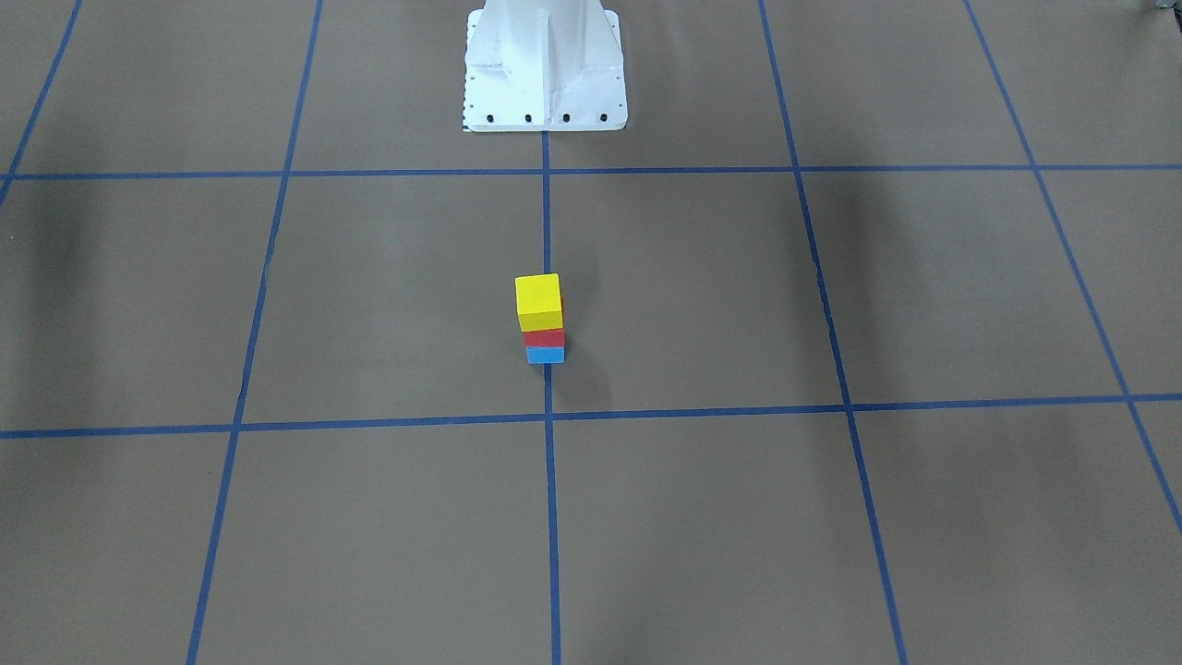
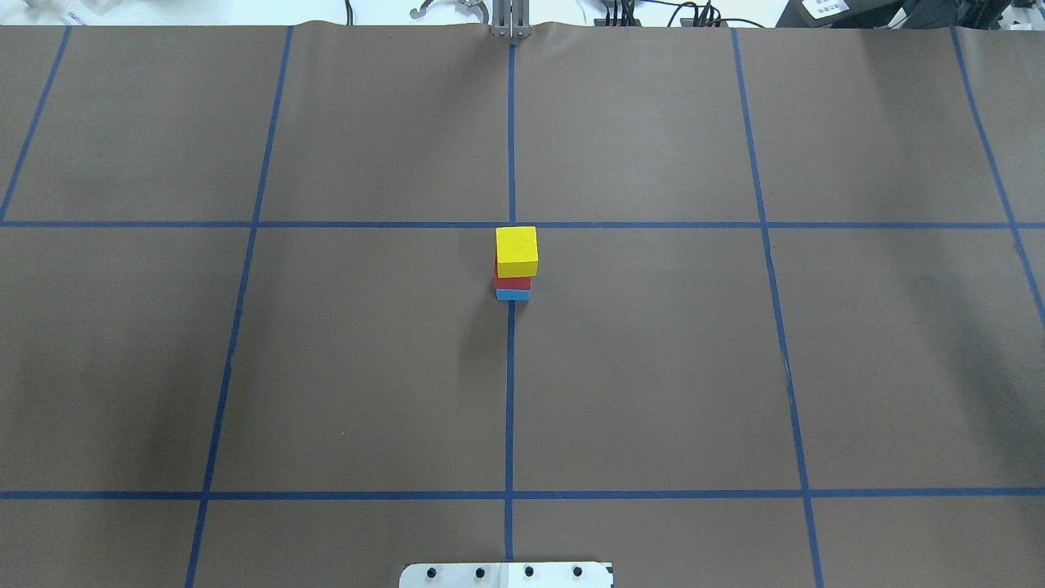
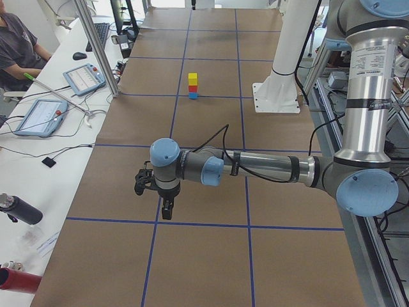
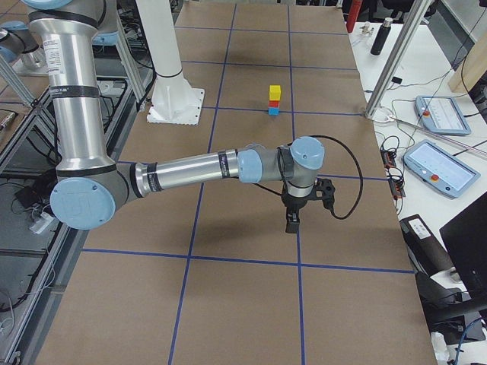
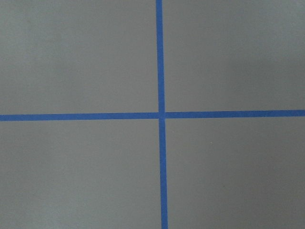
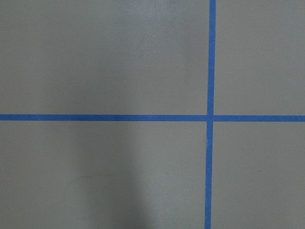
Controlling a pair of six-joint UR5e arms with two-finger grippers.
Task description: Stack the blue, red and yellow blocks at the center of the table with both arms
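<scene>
The brown desk (image 2: 653,367), marked into large squares by blue tape lines (image 2: 510,392), carries the whole scene, with the white pedestal (image 1: 545,65) on its centre line at the robot's side. The left arm (image 3: 255,167) reaches high over the left part of the desk and the right arm (image 4: 190,169) does the same on the right, both well apart from the middle. The left fingers (image 3: 167,210) and the right fingers (image 4: 292,220) point down at bare desk. They show only in the side views, so I cannot tell whether they are released or clenched, though nothing seems to be carried. Each wrist camera sees only a crossing of tape, with no block. At the centre, on the middle tape line and between two cross lines, stands one column. The blue block (image 2: 513,295) is on the desk, the red block (image 2: 512,282) is on top of it, and the yellow block (image 2: 517,249) is uppermost. The column stands upright and nothing touches it. By this layout the stacking looks finished. What may be left is at most for the arms to go to rest.
</scene>
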